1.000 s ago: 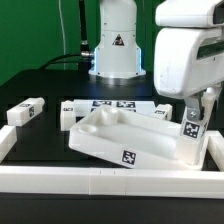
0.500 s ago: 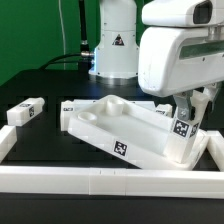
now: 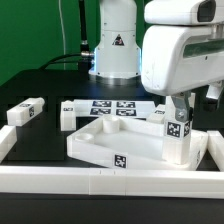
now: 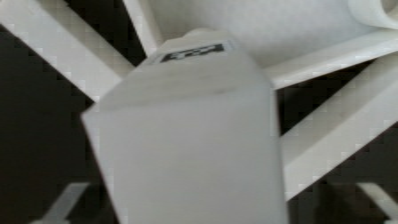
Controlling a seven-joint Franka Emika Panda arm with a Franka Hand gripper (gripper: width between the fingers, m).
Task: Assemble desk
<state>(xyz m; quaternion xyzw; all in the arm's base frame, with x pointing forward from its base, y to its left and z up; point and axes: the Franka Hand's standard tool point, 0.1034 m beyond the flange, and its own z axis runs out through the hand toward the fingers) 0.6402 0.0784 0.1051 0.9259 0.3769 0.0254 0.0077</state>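
Observation:
The white tray-like tabletop (image 3: 105,138) lies near the front rail, with a tag (image 3: 121,158) on its front wall. My gripper (image 3: 178,110) is above its corner on the exterior view's right. It is opening around a white tagged leg (image 3: 177,138) that stands upright at that corner. In the wrist view this leg (image 4: 187,130) fills the picture between my fingers (image 4: 48,203), and its tag (image 4: 192,50) is at the far end. A second leg (image 3: 27,111) lies at the exterior view's left. A third leg (image 3: 68,110) lies behind the tabletop.
The marker board (image 3: 112,105) lies flat behind the tabletop. A long white border rail (image 3: 110,181) runs along the front, with side rails at both ends. The robot's base (image 3: 116,45) stands at the back.
The tabletop has come down from a tilted pose to lie flat near the front rail. My gripper and the leg have shifted slightly toward the exterior view's left.

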